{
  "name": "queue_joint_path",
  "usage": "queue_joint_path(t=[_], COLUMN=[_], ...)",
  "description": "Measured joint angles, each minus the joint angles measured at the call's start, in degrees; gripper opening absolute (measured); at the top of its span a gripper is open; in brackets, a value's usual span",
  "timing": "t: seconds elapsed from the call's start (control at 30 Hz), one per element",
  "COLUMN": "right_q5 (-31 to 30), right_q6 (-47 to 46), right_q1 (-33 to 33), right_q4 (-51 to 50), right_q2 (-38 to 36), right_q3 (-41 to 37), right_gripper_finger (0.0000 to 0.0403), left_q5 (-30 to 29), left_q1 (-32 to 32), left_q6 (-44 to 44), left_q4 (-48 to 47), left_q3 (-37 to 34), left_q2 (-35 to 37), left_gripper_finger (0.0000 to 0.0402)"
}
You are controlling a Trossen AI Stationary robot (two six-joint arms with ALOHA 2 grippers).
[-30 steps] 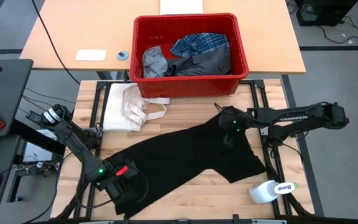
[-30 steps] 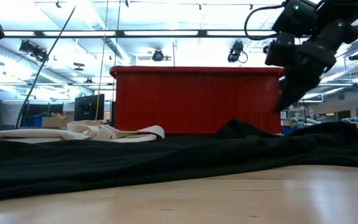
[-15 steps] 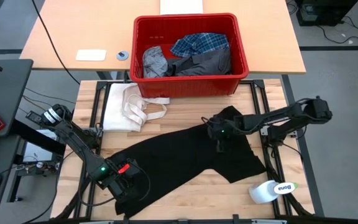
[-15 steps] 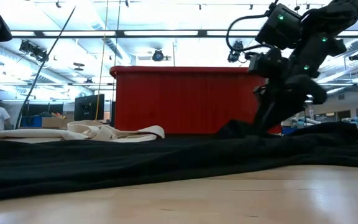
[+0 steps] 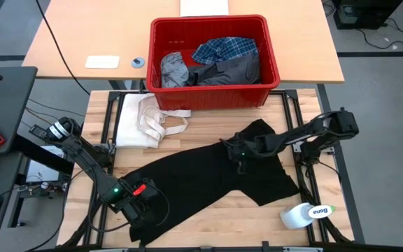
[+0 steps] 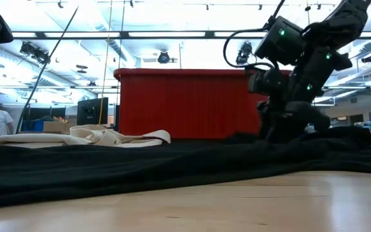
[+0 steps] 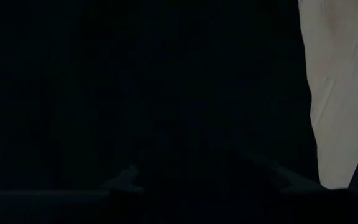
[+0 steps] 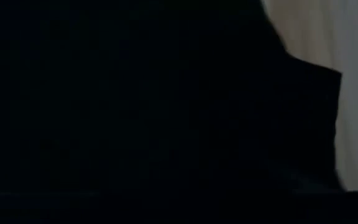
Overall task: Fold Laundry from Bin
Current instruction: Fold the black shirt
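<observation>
My right gripper's (image 5: 239, 155) fingers are partly open, but I cannot tell whether they have cloth between them: they are pressed down on the black garment (image 5: 208, 178), and the right wrist view is filled with black cloth. That arm reaches in low from the counter's (image 5: 215, 126) right edge, elbow raised, the gripper on the garment's upper middle, in front of the bin (image 5: 214, 59). In the low view it stands hunched on the cloth with the red bin wall behind it.

My left gripper (image 5: 140, 203) hovers above the garment's lower-left end, well away from the bin, its arm coming in from the left. Its wrist view shows dark cloth with pale wood on both sides; those fingers do not hold it.

The black garment lies spread diagonally across the counter, fairly flat, bunched slightly at the right gripper. The bin stands at the counter's far edge, holding the plaid shirt (image 5: 224, 49), a light grey garment (image 5: 173, 70) and a dark grey garment (image 5: 233, 70). A cream-white cloth (image 5: 145, 119) lies just left of the bin's front.
</observation>
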State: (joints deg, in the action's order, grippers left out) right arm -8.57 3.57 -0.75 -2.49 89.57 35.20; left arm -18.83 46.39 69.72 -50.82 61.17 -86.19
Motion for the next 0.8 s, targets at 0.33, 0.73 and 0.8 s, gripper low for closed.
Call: queue_joint_path(t=[0.33, 0.73, 0.8], right_q5=[5.74, 8.15, 7.94], right_q6=[-4.91, -5.55, -5.55], right_q1=[2.36, 3.59, 3.68], right_q4=[-0.24, -4.72, -4.41], right_q2=[-0.10, -4.83, -4.61], right_q3=[0.01, -0.09, -0.09], right_gripper_finger=[0.0031, 0.0060, 0.0079], left_q5=[0.93, 1.14, 1.13], left_q1=[0.07, 0.07, 0.07], left_q6=[0.10, -0.38, -0.38], left_q4=[-0.03, -0.03, -0.03], left_q3=[0.00, 0.00, 0.00], left_q2=[0.00, 0.00, 0.00], left_gripper_finger=[0.0153, 0.0153, 0.0153])
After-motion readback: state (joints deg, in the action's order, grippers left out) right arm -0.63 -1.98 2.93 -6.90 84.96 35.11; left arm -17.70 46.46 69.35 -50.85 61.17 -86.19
